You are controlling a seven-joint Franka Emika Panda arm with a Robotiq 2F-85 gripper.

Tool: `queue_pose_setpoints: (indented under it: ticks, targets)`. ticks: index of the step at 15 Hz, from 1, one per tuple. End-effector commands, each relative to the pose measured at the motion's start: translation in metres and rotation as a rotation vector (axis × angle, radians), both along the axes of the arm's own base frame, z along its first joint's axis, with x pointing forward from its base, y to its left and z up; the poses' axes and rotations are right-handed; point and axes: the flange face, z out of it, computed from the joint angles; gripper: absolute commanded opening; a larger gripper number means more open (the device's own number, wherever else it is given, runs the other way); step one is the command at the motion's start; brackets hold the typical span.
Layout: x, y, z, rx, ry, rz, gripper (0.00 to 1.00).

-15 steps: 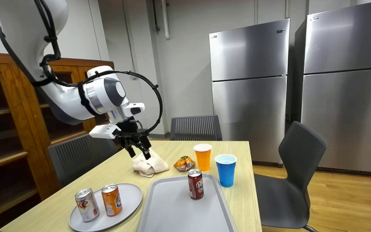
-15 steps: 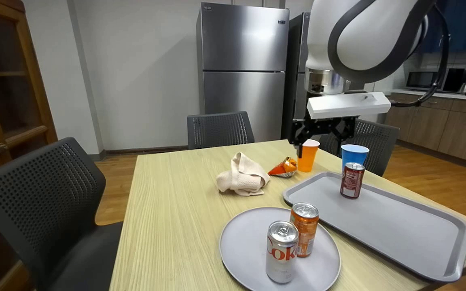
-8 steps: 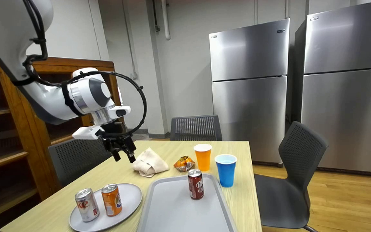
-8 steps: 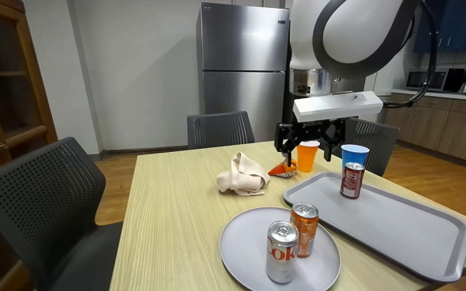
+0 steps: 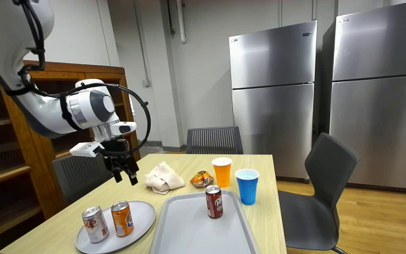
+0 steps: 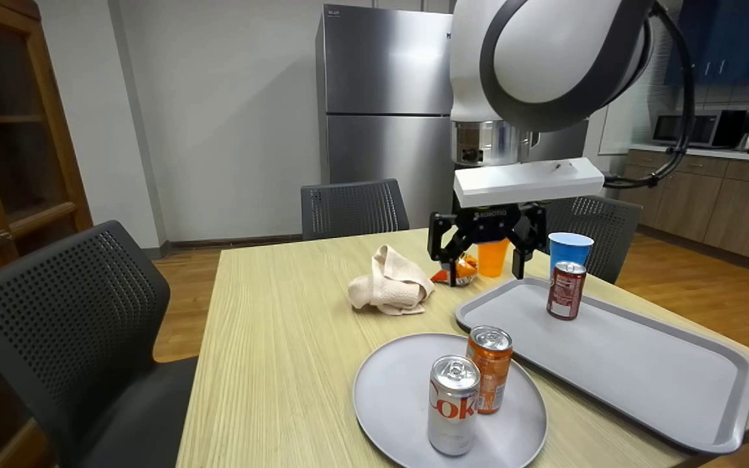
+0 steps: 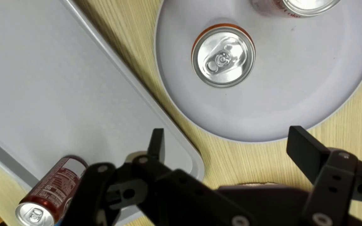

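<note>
My gripper [image 5: 126, 179] is open and empty above the table, between the plate and the cloth; it also shows in an exterior view [image 6: 485, 274] and the wrist view [image 7: 226, 138]. A round grey plate [image 5: 141, 215] holds an orange Fanta can [image 5: 122, 218] and a silver Diet Coke can [image 5: 95, 224], both upright. In the wrist view the Fanta can [image 7: 223, 58] lies ahead of the fingers, and the Coke can [image 7: 306, 4] is cut off by the top edge. A beige cloth [image 6: 391, 286] lies crumpled on the table; the gripper mostly hides it in the wrist view.
A grey tray [image 6: 634, 364] beside the plate holds an upright Dr Pepper can [image 5: 214, 201]. An orange cup [image 5: 222, 173], a blue cup [image 5: 247, 187] and an orange snack bag [image 5: 202, 179] stand near the tray's far end. Chairs [image 5: 215, 140] surround the table.
My gripper has moved left in both exterior views, away from above the cloth and toward the plate, and has come lower in the last half second. It stays open. The objects have not moved.
</note>
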Motion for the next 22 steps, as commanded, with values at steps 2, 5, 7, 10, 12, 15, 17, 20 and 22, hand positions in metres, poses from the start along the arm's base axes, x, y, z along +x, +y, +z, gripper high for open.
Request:
queue_pose_setpoints:
  ticks: [2,5,7,10,12,15,17,20,22]
  targets:
    - [-0.002,0.009,-0.008,-0.018,0.062,0.000,1.00]
    - [-0.002,0.012,-0.017,-0.029,0.081,0.005,1.00]
    - [-0.003,0.015,-0.023,-0.033,0.092,0.009,1.00]
    - [-0.003,0.018,-0.031,-0.032,0.108,0.014,1.00]
    - [-0.003,0.018,-0.036,-0.027,0.114,0.011,1.00]
    - [-0.005,0.017,-0.043,-0.031,0.123,0.008,1.00]
    - [-0.006,0.017,-0.048,-0.023,0.128,0.012,1.00]
    - [-0.008,0.017,-0.056,-0.014,0.136,0.005,1.00]
    - [-0.009,0.017,-0.061,-0.007,0.143,-0.001,1.00]
